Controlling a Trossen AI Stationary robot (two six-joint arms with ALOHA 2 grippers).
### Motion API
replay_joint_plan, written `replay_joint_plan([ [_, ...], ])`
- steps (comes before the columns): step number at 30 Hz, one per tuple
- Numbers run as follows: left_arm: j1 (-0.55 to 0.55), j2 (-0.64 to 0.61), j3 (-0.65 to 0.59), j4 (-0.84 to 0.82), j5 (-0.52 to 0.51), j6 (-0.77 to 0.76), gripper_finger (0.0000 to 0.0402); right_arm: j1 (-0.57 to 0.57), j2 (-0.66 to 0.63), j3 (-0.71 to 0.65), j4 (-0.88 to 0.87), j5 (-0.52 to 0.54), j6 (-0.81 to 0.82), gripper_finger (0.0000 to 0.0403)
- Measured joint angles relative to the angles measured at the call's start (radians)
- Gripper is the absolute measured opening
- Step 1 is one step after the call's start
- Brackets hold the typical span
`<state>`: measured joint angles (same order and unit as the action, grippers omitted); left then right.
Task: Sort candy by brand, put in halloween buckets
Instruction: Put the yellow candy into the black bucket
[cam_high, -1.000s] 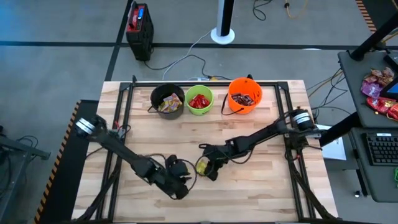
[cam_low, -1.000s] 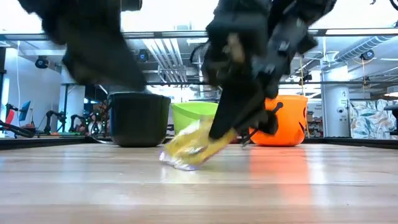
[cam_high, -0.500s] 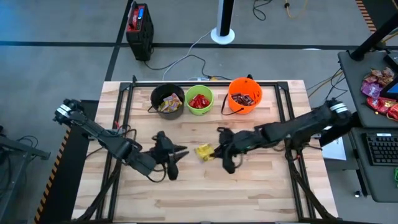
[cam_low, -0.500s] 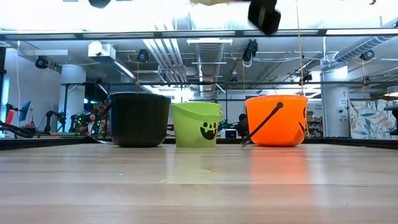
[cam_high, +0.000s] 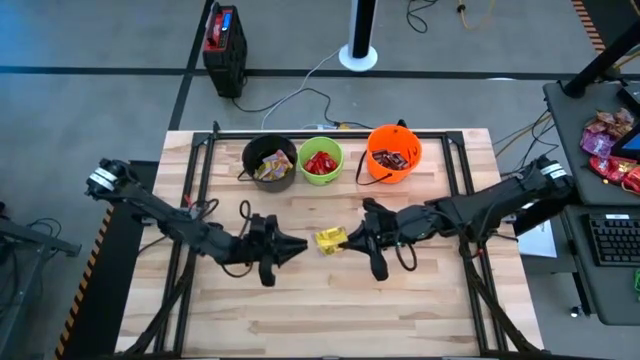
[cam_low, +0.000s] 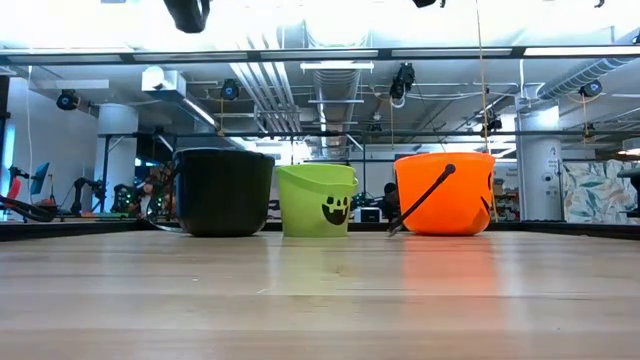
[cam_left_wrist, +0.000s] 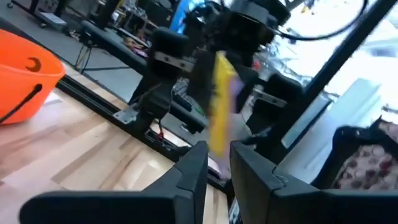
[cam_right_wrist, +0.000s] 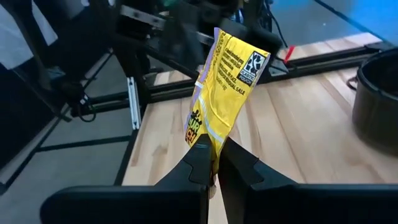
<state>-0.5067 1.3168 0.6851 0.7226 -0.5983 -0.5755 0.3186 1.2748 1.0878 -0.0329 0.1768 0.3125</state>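
A yellow candy packet (cam_high: 329, 240) hangs in the air over the table's middle, held by my right gripper (cam_high: 352, 241), which reaches in from the right. My left gripper (cam_high: 298, 247) points at the packet from the left, a little short of it, with a narrow gap between its fingers (cam_left_wrist: 219, 153). Along the far edge stand the black bucket (cam_high: 269, 162) with yellow packets, the lime green bucket (cam_high: 321, 162) with red bars, and the orange bucket (cam_high: 394, 152) with dark bars. In the low view all three buckets stand on the table and both grippers are above the picture. My right gripper pinches the yellow packet between its two fingers (cam_right_wrist: 200, 163) at one short edge (cam_right_wrist: 214, 148). The fingers come level from the table's right. The packet is lifted clear of the table and sticks out past the fingertips toward my left gripper.
A dark metal frame (cam_high: 203, 190) runs along the table's left, far and right sides. A side desk on the right carries pink and red bags (cam_high: 610, 140) and a keyboard (cam_high: 612, 240). Bare wood (cam_high: 330, 310) lies toward the near edge.
My right gripper has lifted the yellow packet off the table, from resting on the wood to well clear of it, moving up and slightly toward the far edge. My left gripper has risen, moved toward the far edge, then toward the packet.
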Motion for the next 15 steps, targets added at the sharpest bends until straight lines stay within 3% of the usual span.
replay_joint_plan([
  [6,0.015,0.021,-0.013,0.037,-0.017,-0.012,0.0065,0.0,-0.001,0.0,0.009,-0.019,-0.025,0.0012],
  [15,0.033,0.109,0.095,0.027,0.006,0.025,0.011,-0.003,0.009,0.0,0.011,-0.02,-0.042,0.0012],
])
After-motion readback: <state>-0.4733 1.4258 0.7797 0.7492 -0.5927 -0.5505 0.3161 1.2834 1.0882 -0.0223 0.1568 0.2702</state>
